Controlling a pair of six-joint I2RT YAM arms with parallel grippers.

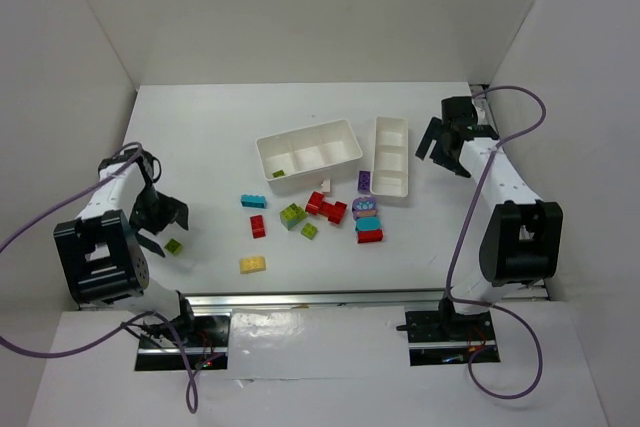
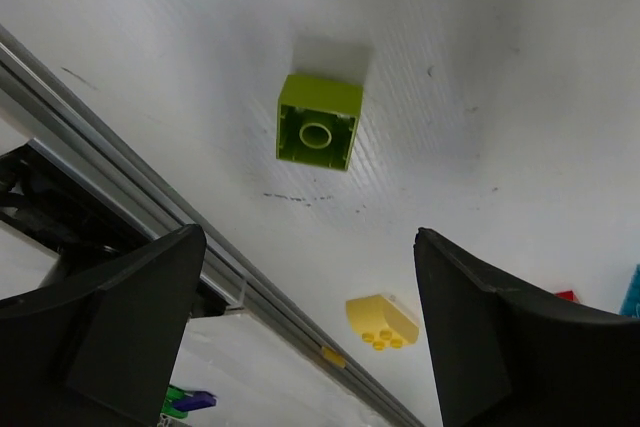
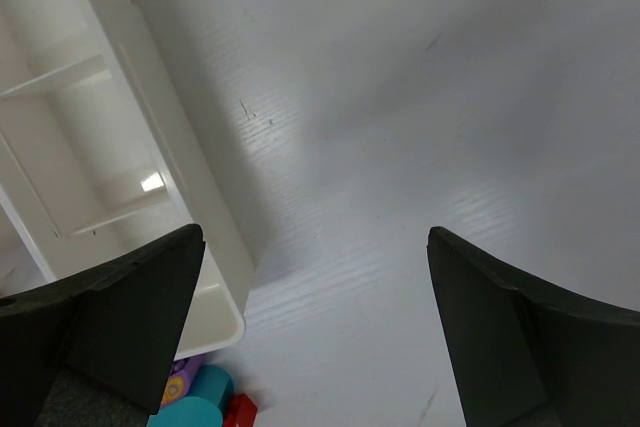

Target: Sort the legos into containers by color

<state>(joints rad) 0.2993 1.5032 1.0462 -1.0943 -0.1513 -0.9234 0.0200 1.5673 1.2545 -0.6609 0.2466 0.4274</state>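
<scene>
Legos lie scattered mid-table: a lime green brick (image 1: 174, 245) near my left gripper (image 1: 163, 219), a yellow one (image 1: 252, 264), teal (image 1: 253, 201), red (image 1: 258, 226), more green (image 1: 293, 215), red (image 1: 327, 207), purple (image 1: 364, 182) and a teal-red stack (image 1: 369, 228). The wider white tray (image 1: 308, 153) holds one green brick (image 1: 278, 174). The narrower tray (image 1: 390, 156) stands to its right. My left gripper (image 2: 310, 327) is open above the table, the lime brick (image 2: 318, 134) lying upside down ahead of it. My right gripper (image 3: 315, 327) is open and empty beside the narrow tray (image 3: 150, 147).
White walls enclose the table on three sides. A metal rail (image 2: 130, 197) runs along the near edge, close to my left gripper. The yellow brick (image 2: 382, 321) lies by that rail. Cables loop from both arm bases (image 1: 500, 247).
</scene>
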